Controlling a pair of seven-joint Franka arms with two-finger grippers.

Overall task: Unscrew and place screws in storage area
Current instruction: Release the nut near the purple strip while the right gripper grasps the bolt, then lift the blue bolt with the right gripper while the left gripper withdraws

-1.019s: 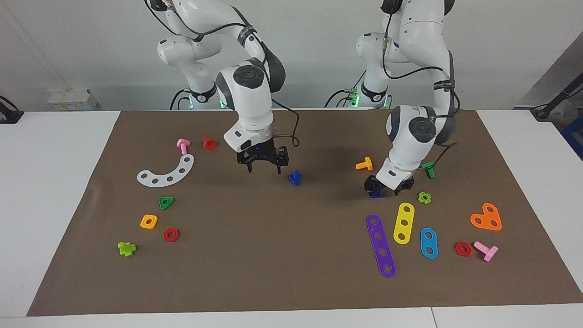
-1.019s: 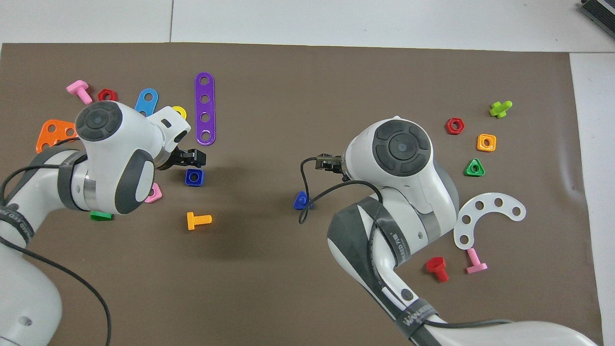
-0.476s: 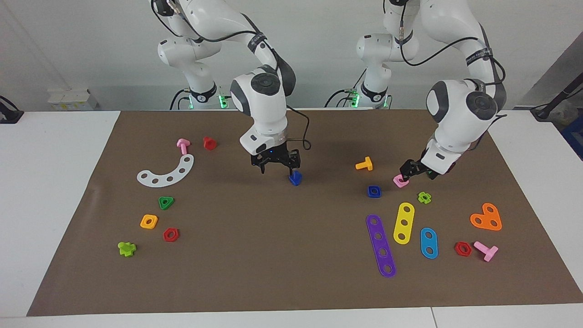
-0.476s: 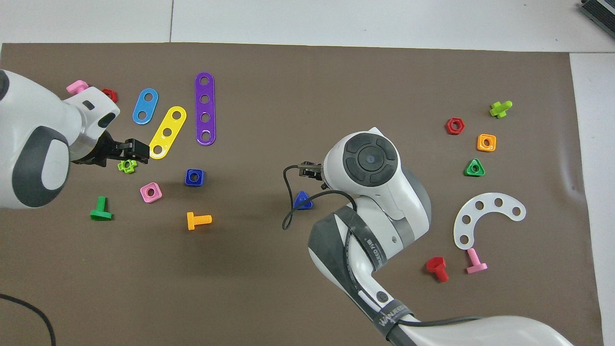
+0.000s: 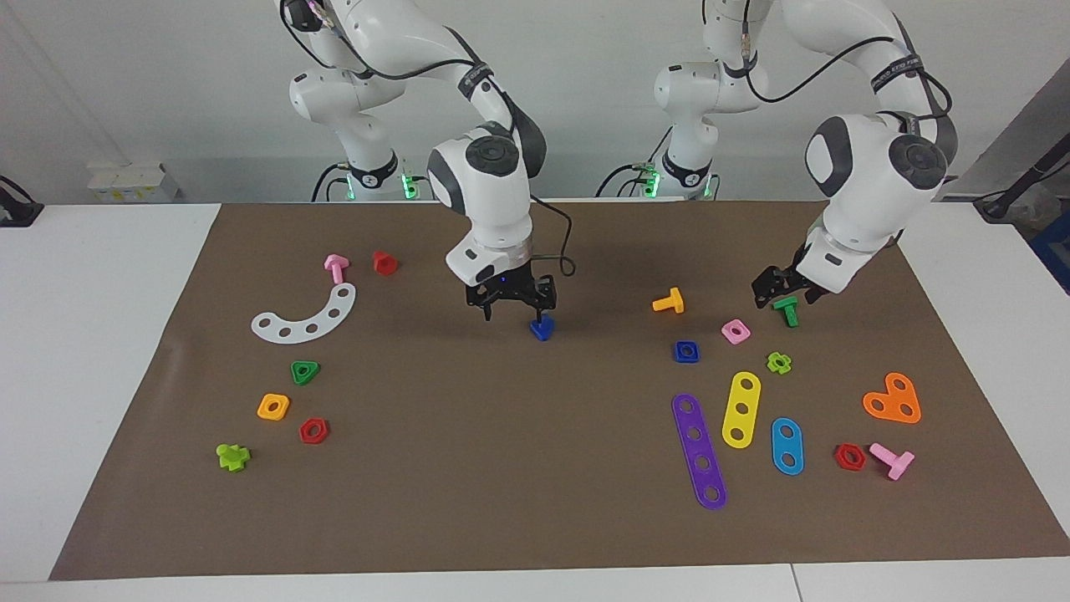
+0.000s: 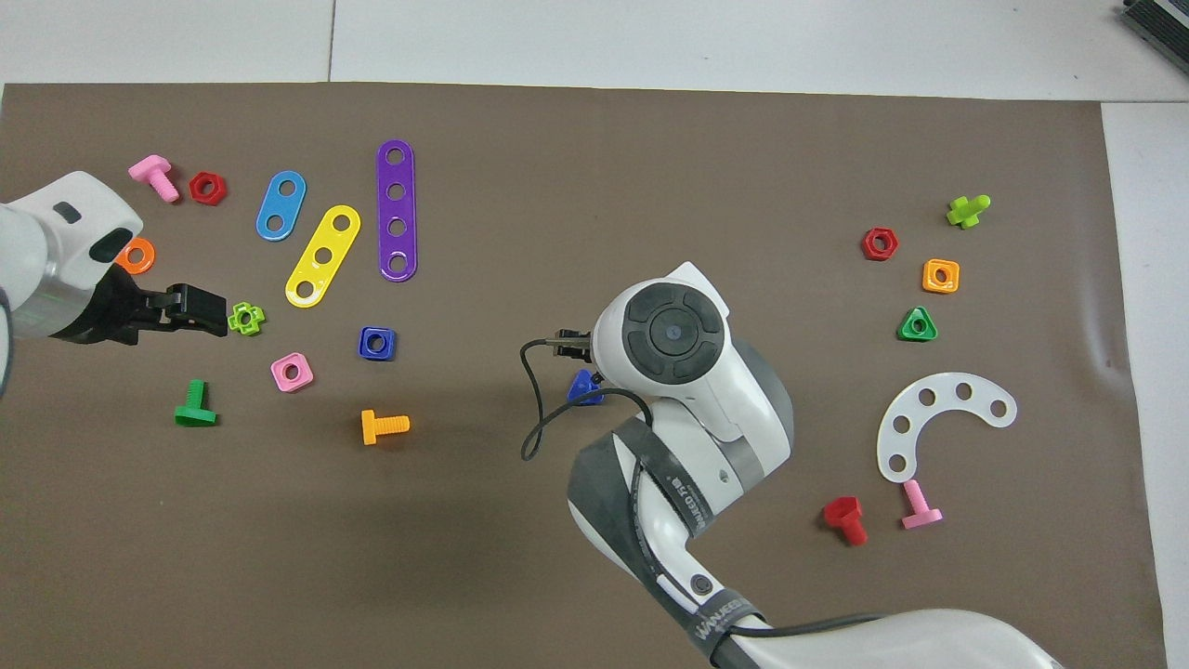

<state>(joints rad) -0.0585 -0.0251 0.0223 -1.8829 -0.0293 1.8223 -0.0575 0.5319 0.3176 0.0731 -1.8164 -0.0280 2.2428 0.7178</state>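
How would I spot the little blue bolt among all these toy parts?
Look at the middle of the brown paper mat, away from the two clusters of coloured pieces at its ends. The blue bolt stands there alone, right under the right gripper. Its triangular head and stem distinguish it from the flat blue square nut.

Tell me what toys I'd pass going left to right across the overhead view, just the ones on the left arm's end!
Pink bolt → green bolt → red nut → lime cross → pink nut → yellow strip → purple strip.
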